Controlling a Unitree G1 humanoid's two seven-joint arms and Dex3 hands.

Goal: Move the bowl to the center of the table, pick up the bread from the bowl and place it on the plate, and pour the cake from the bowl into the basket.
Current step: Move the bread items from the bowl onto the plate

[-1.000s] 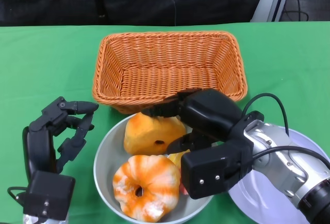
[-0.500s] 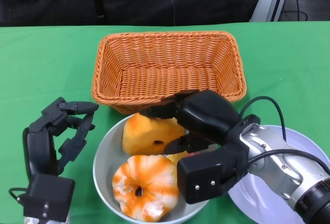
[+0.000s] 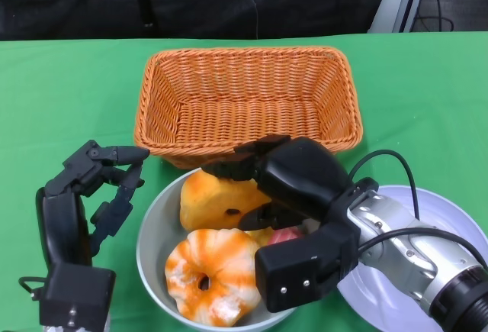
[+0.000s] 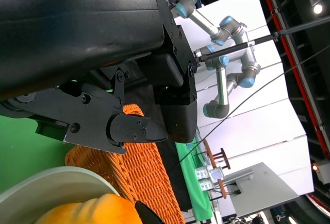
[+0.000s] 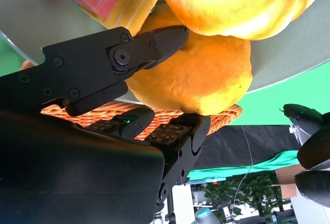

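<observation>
The left hand point(image 3: 91, 195) hovers empty, fingers closed, just beside the bowl point(image 3: 156, 225). In the bowl, the right hand point(image 3: 286, 187) closes around the bread point(image 3: 217, 198), thumb and fingers seemingly touching opposite sides. The grip looks shallow; lifting could drop the bread onto the doughnut-shaped cake point(image 3: 210, 271). Since a second ago, the right hand has crept leftward over the bowl.
</observation>
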